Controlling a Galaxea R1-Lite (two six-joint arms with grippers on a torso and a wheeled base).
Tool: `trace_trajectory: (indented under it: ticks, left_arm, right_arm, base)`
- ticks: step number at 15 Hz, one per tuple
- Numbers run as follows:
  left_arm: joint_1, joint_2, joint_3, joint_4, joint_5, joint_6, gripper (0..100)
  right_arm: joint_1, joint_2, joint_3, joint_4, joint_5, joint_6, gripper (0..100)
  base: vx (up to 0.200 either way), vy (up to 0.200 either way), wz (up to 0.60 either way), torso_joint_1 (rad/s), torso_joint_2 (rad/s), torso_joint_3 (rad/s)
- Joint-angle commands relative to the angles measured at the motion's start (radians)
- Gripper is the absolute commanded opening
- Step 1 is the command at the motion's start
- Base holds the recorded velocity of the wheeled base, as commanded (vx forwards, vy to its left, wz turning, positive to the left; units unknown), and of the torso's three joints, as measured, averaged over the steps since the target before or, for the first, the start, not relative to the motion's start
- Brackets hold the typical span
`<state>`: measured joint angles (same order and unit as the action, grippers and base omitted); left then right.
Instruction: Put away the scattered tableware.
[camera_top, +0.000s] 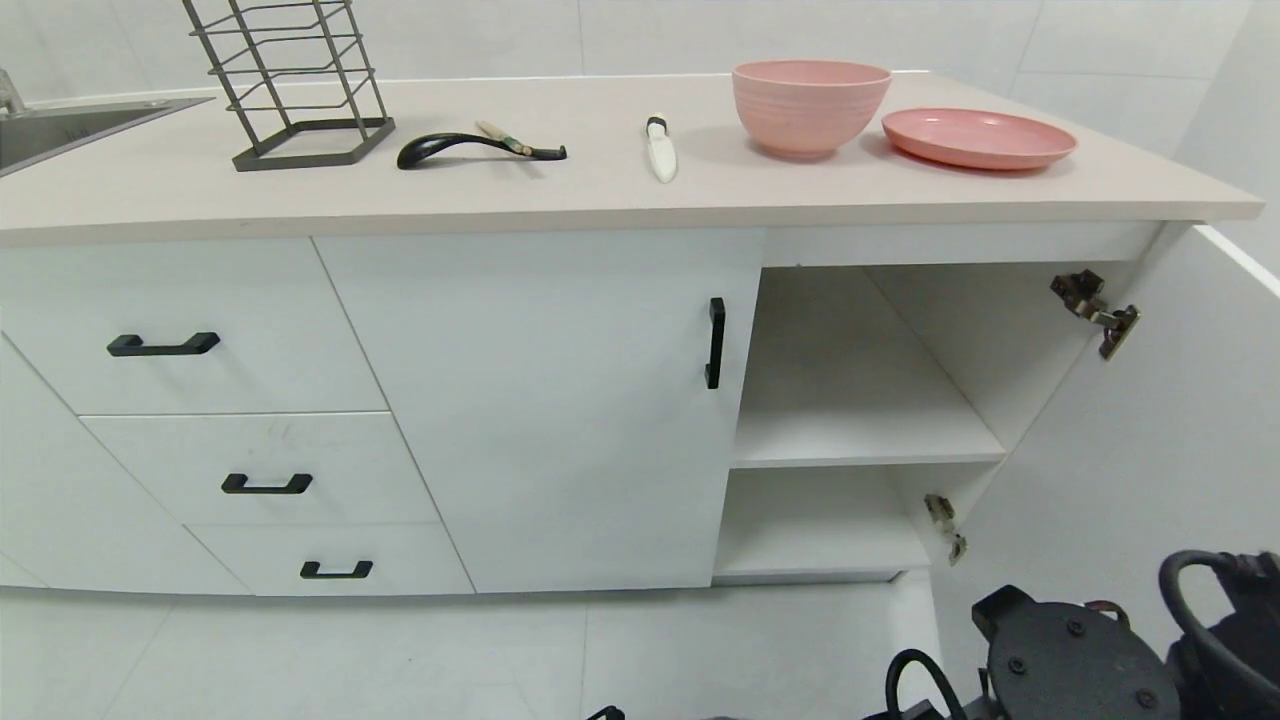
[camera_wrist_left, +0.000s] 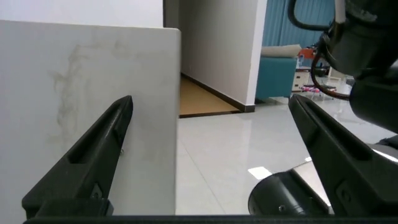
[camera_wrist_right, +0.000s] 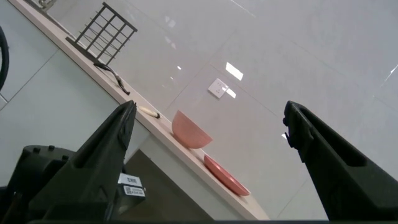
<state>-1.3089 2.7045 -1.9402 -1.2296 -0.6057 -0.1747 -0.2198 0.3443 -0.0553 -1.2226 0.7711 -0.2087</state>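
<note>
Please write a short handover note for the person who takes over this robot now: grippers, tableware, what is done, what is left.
Left gripper: jaws open, holding nothing. Right gripper: the same.
On the counter: pink bowl, pink plate beside it, white knife, black spoon with a small pale utensil against its handle, wire rack.
Done: cabinet door stands open.
Left: every piece is yet to be put away.

A steel sink (camera_top: 60, 130) sits in the countertop (camera_top: 600, 195) at 10 o'clock. Below the countertop, at 8 o'clock, 3 white drawers (camera_top: 250, 300) stack, each bearing 1 black handle (camera_top: 163, 345). At their 3 o'clock stands a closed cabinet door (camera_top: 540, 400) with an upright black pull (camera_top: 714, 343). Pale floor tiles (camera_top: 400, 650) lie at 6 o'clock.
</note>
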Motion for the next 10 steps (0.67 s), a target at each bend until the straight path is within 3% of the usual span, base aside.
trace_trajectory:
  ticks: [1,2,4,5,6,7,8,10]
  left_arm:
    - [0.005,0.008,0.018,-0.022,0.0,0.0,100]
    - [0.011,-0.006,0.041,-0.034,0.0,0.0,100]
    - [0.042,-0.101,0.25,-0.116,0.0,0.0,100]
    - [0.065,-0.17,0.415,-0.191,0.0,0.0,100]
    - [0.077,-0.204,0.489,-0.226,0.0,0.0,100]
    - [0.145,-0.318,0.745,-0.341,0.001,0.001,100]
    - [0.203,-0.397,0.906,-0.341,0.003,0.014,100]
    - [0.306,-0.566,1.15,-0.341,-0.008,0.072,100]
  right_arm:
    - [0.0,-0.011,0.0,0.0,0.001,0.002,100]
    - [0.0,-0.014,0.0,0.002,0.001,0.002,100]
    - [0.0,-0.018,0.003,0.002,0.001,0.002,100]
    - [0.0,-0.018,0.005,0.002,0.001,0.002,100]
    - [0.0,-0.018,0.006,0.002,0.001,0.002,100]
    - [0.0,-0.016,0.009,0.003,0.001,0.002,100]
    - [0.002,-0.014,0.012,0.003,0.001,0.002,100]
    - [0.002,-0.013,0.022,0.006,0.001,0.002,100]
  base:
    - [0.0,0.0,0.0,0.0,0.0,0.0]
    - [0.0,0.0,0.0,0.0,0.0,0.0]
    - [0.0,0.0,0.0,0.0,0.0,0.0]
    - [0.0,0.0,0.0,0.0,0.0,0.0]
    - [0.0,0.0,0.0,0.0,0.0,0.0]
    - [0.0,0.0,0.0,0.0,0.0,0.0]
    - [0.0,0.0,0.0,0.0,0.0,0.0]
    - [0.0,0.0,0.0,0.0,0.0,0.0]
